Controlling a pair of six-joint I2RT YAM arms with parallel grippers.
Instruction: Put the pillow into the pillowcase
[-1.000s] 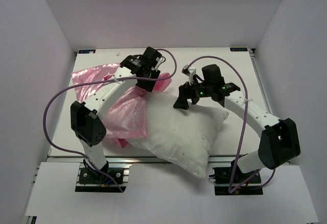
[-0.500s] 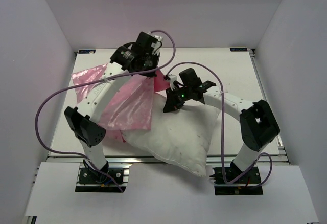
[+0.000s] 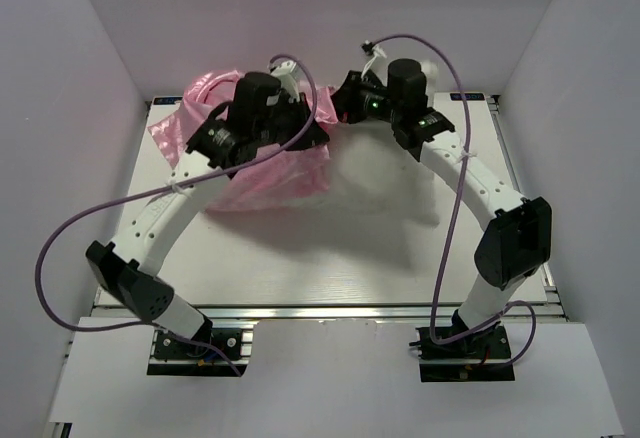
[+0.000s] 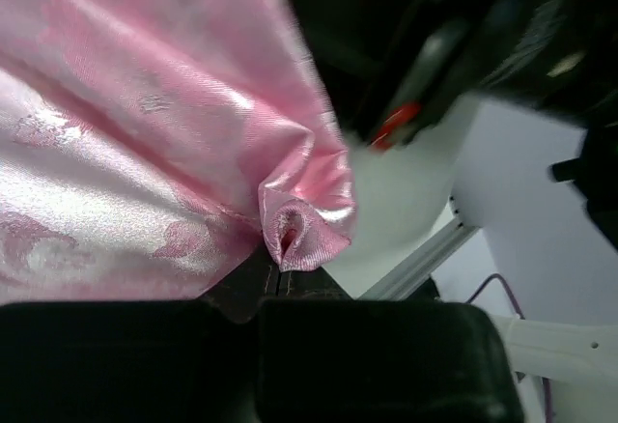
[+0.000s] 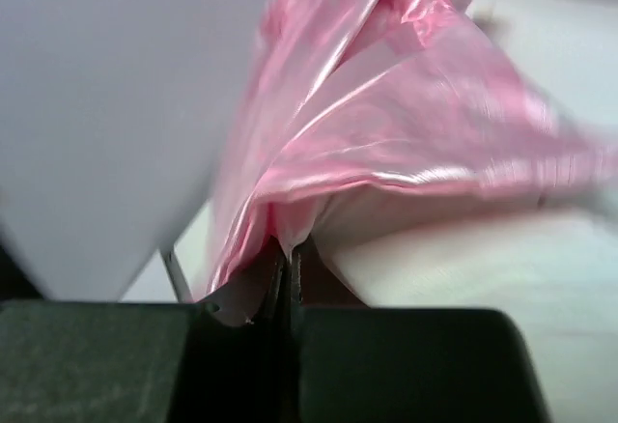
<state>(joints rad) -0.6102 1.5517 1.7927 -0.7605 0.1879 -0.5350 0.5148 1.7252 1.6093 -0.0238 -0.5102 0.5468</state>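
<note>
Both arms have swung to the far side, left gripper [image 3: 297, 130] and right gripper [image 3: 341, 110] each clamped on a bunched edge of the pillowcase [image 3: 268, 173]; the pillow, near-centre a moment ago, hangs right of centre, partly out of the pillowcase

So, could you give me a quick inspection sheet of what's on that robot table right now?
Surface: white table, shadows across its middle.
Job's things: pink pillowcase held up at the far side; white pillow seen beside it, below the right gripper.
Clutter: nothing seen.
Grippers: left gripper and right gripper each pinch a fold of the pillowcase.
Cables: purple cables loop off both arms.
Surroundings: plain pale walls on three sides.
</note>
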